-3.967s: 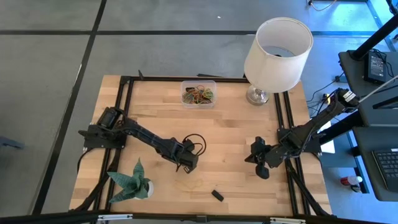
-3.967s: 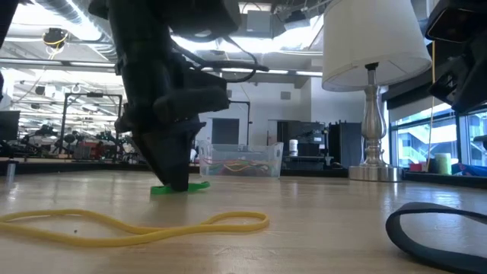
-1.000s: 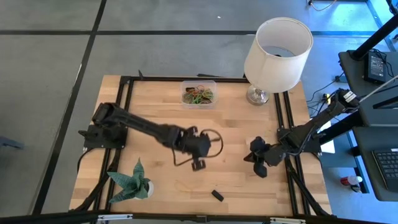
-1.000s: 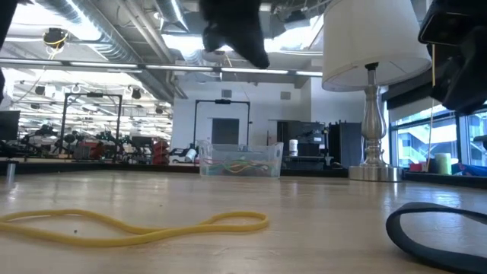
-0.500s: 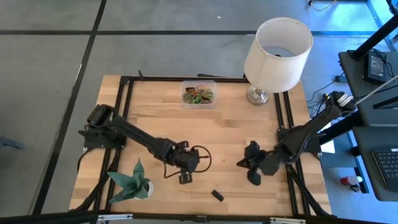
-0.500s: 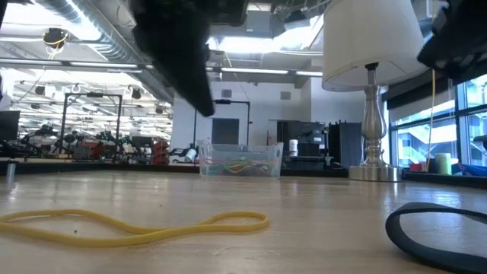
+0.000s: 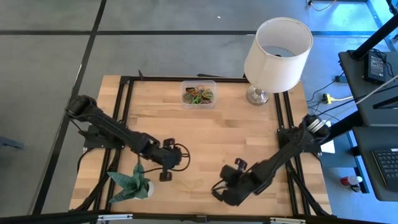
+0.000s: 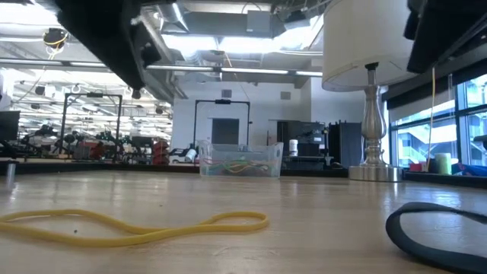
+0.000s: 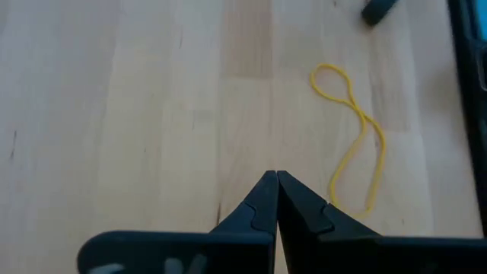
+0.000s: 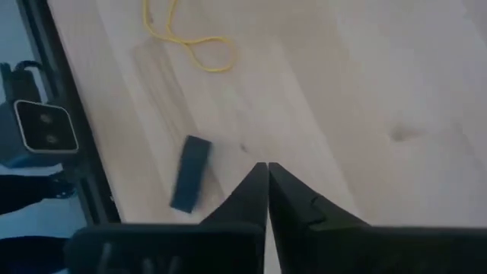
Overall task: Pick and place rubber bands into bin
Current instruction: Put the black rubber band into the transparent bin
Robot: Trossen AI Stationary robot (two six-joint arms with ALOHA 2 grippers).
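Wrist views: both end effectors closed, empty.

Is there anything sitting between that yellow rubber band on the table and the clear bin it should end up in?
Nothing visible does. The yellow rubber band lies on bare wood, and the table between it and the bin holds no objects. The lamp stands off to the side of that path.
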